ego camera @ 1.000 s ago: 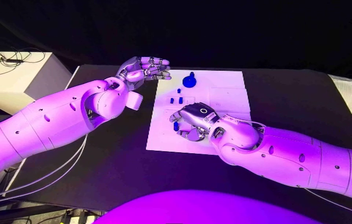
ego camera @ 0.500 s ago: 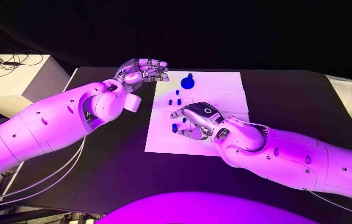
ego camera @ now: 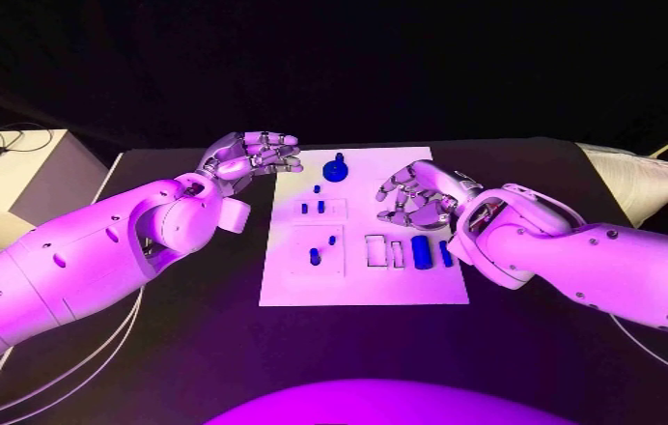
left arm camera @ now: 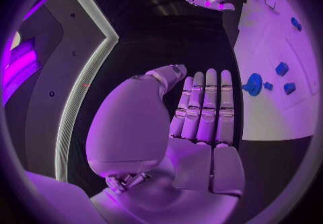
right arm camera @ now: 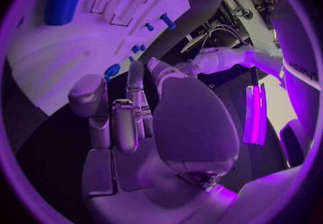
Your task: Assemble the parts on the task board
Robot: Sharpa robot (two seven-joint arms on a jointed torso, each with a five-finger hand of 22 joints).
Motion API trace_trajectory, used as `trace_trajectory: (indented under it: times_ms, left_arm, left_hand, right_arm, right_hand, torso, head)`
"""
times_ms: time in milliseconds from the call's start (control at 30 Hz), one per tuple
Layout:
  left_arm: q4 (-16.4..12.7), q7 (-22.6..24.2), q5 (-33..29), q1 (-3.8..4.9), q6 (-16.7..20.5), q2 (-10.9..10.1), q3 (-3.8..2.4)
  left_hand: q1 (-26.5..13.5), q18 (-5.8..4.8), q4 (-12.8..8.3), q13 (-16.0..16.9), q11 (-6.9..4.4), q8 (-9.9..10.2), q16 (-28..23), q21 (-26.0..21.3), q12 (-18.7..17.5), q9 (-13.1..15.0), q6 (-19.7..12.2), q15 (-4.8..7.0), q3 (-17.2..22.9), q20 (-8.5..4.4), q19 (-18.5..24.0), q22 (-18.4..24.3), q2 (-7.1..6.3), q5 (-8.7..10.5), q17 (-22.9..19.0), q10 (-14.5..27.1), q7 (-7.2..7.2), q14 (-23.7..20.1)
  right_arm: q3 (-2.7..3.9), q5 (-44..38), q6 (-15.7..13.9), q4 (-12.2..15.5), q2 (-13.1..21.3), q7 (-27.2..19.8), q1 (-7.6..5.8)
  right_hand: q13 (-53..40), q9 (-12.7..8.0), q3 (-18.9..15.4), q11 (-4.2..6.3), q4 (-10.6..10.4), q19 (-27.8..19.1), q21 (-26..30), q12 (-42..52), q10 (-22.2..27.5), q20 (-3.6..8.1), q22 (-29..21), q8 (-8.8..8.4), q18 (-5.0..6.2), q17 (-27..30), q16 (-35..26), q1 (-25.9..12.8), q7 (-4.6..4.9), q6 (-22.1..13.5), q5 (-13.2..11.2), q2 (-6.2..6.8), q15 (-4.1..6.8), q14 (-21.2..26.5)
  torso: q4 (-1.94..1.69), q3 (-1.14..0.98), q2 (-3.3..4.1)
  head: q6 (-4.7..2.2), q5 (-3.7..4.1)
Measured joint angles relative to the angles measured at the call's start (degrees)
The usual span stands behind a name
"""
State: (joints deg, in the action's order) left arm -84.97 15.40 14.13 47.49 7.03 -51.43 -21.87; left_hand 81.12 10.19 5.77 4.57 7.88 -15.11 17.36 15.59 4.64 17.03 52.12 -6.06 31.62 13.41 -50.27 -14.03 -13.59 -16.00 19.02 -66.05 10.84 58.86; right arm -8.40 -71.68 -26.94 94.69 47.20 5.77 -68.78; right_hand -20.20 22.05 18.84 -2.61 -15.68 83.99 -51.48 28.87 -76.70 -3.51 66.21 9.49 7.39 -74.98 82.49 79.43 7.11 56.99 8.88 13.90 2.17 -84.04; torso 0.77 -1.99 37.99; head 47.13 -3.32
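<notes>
as seen in the head view, the task board (ego camera: 365, 280) lies mid-worktop (ego camera: 557, 348) with blue parts (ego camera: 422, 251) set in their places, so assembly appears well under way; the left robot hand (ego camera: 254, 157) hovers off the board's far left corner, the right robot hand (ego camera: 418, 198) above its right side. left wrist view: fingers (left arm camera: 205, 108) loosely extended, holding nothing. right wrist view: fingers (right arm camera: 118, 121) half-curled, nothing held.

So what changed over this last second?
The right hand lifted off the near left part of the task board and swung to its right side, holding nothing and uncovering the blue parts in their slots. The left hand stayed curled by the board's far left corner.
</notes>
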Motion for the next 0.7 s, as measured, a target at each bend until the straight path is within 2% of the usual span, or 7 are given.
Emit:
trace_trajectory:
  times_ms: [33, 100, 167, 267, 400, 567, 700]
  left_arm:
    - [0.0, 0.0, 0.0, -0.11, 0.0, 0.0, 0.01]
    - [0.1, 0.0, 0.0, -0.3, 0.0, 0.0, 0.01]
    - [0.2, 0.0, 0.0, -0.42, 0.0, 0.0, 0.01]
    - [0.2, 0.0, -0.1, -0.64, -0.1, 0.0, 0.01]
    - [0.3, 0.1, -0.1, -0.83, -0.2, 0.0, 0.01]
    - [0.1, 0.1, -0.1, -0.9, -0.4, -0.2, -0.01]
    - [0.1, 0.1, -0.1, -0.93, -0.5, -0.3, -0.01]
  left_hand:
    - [0.0, 0.0, 0.0, 0.0, 0.0, 0.0, 0.0, 0.0, 0.0, 0.0, 0.0, 0.0, 0.0, 0.0, 0.0, 0.0, 0.0, 0.0, 0.0, 0.0, 0.0, 0.0]
    - [0.0, 0.0, 0.0, 0.0, 0.0, 0.0, 0.0, 0.0, 0.0, 0.0, 0.0, 0.0, 0.0, 0.0, 0.0, 0.0, 0.0, 0.0, 0.0, 0.0, 0.0, 0.0]
    - [0.0, 0.0, 0.0, 0.0, 0.0, 0.0, 0.0, 0.0, 0.0, 0.0, 0.0, 0.0, 0.0, 0.0, 0.0, 0.0, 0.0, 0.0, 0.0, 0.0, 0.0, 0.0]
    - [0.0, 0.0, 0.0, 0.0, 0.0, 0.0, 0.0, 0.0, 0.0, 0.0, 0.0, 0.0, 0.0, 0.0, 0.0, 0.1, 0.0, 0.0, 0.1, 0.0, 0.0, 0.0]
    - [0.0, -0.01, 0.0, 0.0, 0.0, 0.0, 0.0, 0.0, 0.0, 0.0, 0.0, 0.0, 0.0, 0.0, 0.0, 0.1, 0.0, 0.0, 0.1, 0.0, 0.0, 0.0]
    - [0.0, 0.0, 0.0, 0.0, 0.0, 0.0, 0.0, 0.0, 0.0, 0.0, 0.0, 0.0, 0.0, 0.0, 0.0, 0.2, 0.0, 0.0, 0.1, 0.0, 0.0, 0.0]
    - [0.0, 0.0, 0.0, 0.0, 0.0, 0.0, -0.3, -0.2, 0.0, 0.0, 0.0, 0.0, 0.0, 0.0, 0.0, 0.2, 0.0, 0.0, 0.1, 0.0, 0.0, 0.0]
  right_arm:
    - [0.03, 1.7, 0.8, 0.2, 0.8, 0.5, -0.38]
    - [0.07, 5.0, 2.8, 0.7, 2.6, 2.2, -1.0]
    - [0.07, 7.0, 4.5, 0.9, 3.7, 4.0, -1.26]
    - [0.02, 8.8, 7.1, 1.4, 5.4, 7.5, -1.49]
    - [-0.1, 9.2, 9.4, 1.9, 7.0, 12.6, -1.59]
    - [-0.34, 8.4, 10.9, 2.8, 8.0, 17.6, -1.45]
    - [-0.48, 7.1, 11.7, 3.8, 8.3, 20.6, -1.12]
  right_hand:
    - [-17.1, 1.7, -2.0, 0.98, 0.0, -0.1, -2.1, 13.4, -0.6, 0.4, 1.5, 1.75, -0.97, 0.0, 0.6, -1.4, -0.41, 0.4, 0.3, -0.7, 0.55, 0.0]
    - [-40.9, 3.9, -4.4, 1.27, -0.4, 0.0, -6.1, 34.1, -2.6, 0.67, 4.3, 4.01, -1.22, 0.0, 2.5, -4.5, -0.91, 0.2, 0.7, -2.24, 0.54, 0.0]
    - [-52.4, 5.8, -6.6, 1.73, -0.7, 0.0, -10.5, 48.4, -5.9, 0.66, 7.2, 5.91, -2.17, 0.0, 4.7, -7.3, -1.2, 0.4, 1.8, -3.28, 0.54, 0.0]
    - [-54.6, 8.0, -9.4, 2.0, -1.0, 0.0, -15.7, 55.1, -7.2, 1.06, 8.7, 7.98, -2.99, 0.0, 6.6, -9.5, -1.77, 0.4, 2.9, -4.63, 0.93, 0.0]
    - [-54.8, 9.1, -11.3, 2.0, -1.0, 0.0, -19.1, 57.4, -7.4, 1.06, 8.7, 8.9, -3.01, 0.0, 7.3, -10.8, -2.08, 0.6, 3.2, -5.68, 0.93, 0.0]
    - [-54.8, 9.8, -13.4, 2.3, -1.1, 0.0, -21.0, 58.2, -7.2, 1.14, 8.7, 9.81, -3.01, 0.0, 7.3, -12.5, -2.84, 1.3, 3.2, -6.09, 1.34, 0.0]
    - [-54.8, 10.2, -15.7, 2.52, -1.1, 0.0, -21.8, 58.4, -7.4, 1.47, 8.7, 10.46, -3.88, 0.0, 7.3, -13.4, -3.28, 1.8, 3.2, -6.25, 1.67, 0.1]
  torso:
    - [0.13, 0.01, -0.12]
    - [0.34, 0.05, -0.31]
    - [0.57, 0.08, -0.51]
    - [0.85, 0.14, -0.76]
    - [1.15, 0.2, -1.03]
    - [1.4, 0.46, -1.2]
    - [1.42, 0.55, -1.21]
  head:
    - [-0.07, 0.32]
    - [-0.19, 0.77]
    - [-0.31, 1.16]
    - [-0.44, 1.64]
    - [-0.44, 2.11]
    - [-0.26, 2.61]
    - [-0.19, 2.83]
